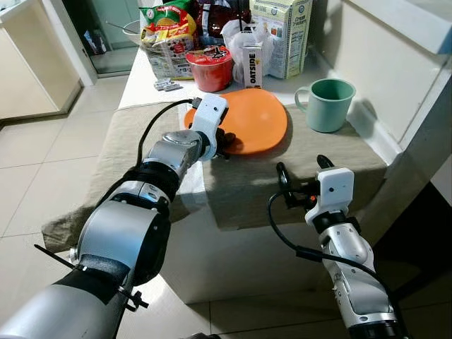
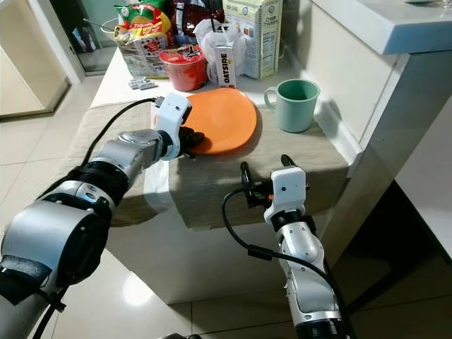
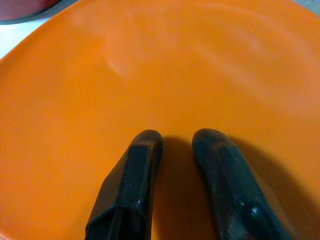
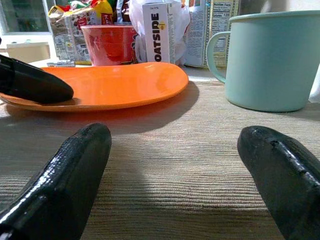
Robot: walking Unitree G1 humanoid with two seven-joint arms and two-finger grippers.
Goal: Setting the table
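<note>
An orange plate (image 1: 258,116) lies on a beige cloth (image 1: 282,183) spread over the white table. My left gripper (image 1: 224,141) rests on the plate's near left part. In the left wrist view its two fingers (image 3: 135,170) lie close together on the orange surface with nothing between them. A pale green mug (image 1: 328,102) stands upright on the cloth just right of the plate. My right gripper (image 1: 304,169) hovers low over the cloth at the table's near edge. It is open and empty, pointing at the gap between plate (image 4: 115,82) and mug (image 4: 270,60).
Behind the plate stand a red cup (image 1: 210,67), a small Oatside carton (image 1: 252,63), snack bags (image 1: 166,35) and a tall carton (image 1: 282,35). A white counter (image 1: 395,70) walls off the right side. Tiled floor (image 1: 42,162) lies to the left.
</note>
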